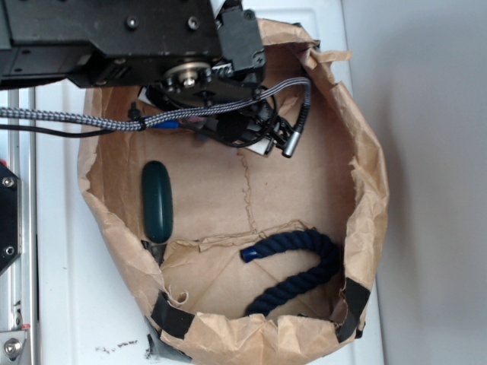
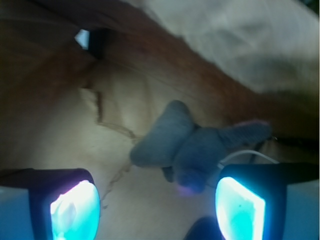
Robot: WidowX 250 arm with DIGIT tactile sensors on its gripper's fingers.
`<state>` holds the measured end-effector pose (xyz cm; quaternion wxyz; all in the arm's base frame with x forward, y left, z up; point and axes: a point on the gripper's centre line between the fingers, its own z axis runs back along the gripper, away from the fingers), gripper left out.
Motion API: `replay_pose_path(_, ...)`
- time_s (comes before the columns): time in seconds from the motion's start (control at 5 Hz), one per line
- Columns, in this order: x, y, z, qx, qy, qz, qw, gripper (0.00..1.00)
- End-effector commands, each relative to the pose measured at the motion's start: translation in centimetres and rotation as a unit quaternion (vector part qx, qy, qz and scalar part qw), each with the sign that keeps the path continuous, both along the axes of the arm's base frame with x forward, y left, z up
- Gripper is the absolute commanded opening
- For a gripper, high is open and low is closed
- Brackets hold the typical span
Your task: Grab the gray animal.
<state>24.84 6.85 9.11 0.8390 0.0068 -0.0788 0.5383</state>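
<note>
1. Exterior view: the gray animal is nowhere to be seen, hidden beneath the black arm [image 1: 129, 34] that covers the top of the paper bag [image 1: 365, 190].
2. The pincer itself is buried under that arm and its cables; how its jaws stand cannot be told there.
3. Wrist view: the gray animal [image 2: 192, 145] is blurred, its features soft.
4. Both glowing fingers [image 2: 75, 210] are cut off by the bottom edge.
5. The navy rope [image 1: 304, 266] has its lower end hidden behind the bag's front wall.
</note>
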Motion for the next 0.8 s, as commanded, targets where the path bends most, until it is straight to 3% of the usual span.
replay_pose_path(0.0, 0.0, 0.38, 1.03, 0.006, -0.023, 0.005, 1.0, 1.0)
replay_pose_path(0.4, 0.0, 0.38, 1.03, 0.006, -0.023, 0.005, 1.0, 1.0)
replay_pose_path(0.6, 0.83, 0.67, 0.84, 0.013, -0.008, 0.078, 0.997, 1.0)
